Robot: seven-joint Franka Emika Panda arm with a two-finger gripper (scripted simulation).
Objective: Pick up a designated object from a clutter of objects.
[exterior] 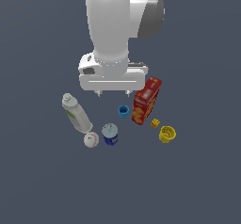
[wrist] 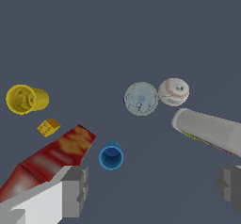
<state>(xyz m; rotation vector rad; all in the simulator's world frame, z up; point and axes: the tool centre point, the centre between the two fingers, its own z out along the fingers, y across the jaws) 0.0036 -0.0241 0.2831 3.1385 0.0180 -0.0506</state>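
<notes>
The white baseball (exterior: 91,139) is seen nearest in the exterior view, on the grey floor just beside the blue can (exterior: 110,134) and touching the base of the leaning white bottle (exterior: 76,113). A yellow cup (exterior: 167,134) and tiny yellow cube (exterior: 155,123) are set rightward. Farther back, a small blue cup (exterior: 123,111) and red cracker box (exterior: 146,100) are placed. Above them, the gripper (exterior: 113,93) is held with fingers spread wide, holding nothing.

a glossy white arm (exterior: 113,25) with a grey joint cap, ending in a white pincer (exterior: 113,94) with grey fingers (wrist: 75,190).
</notes>
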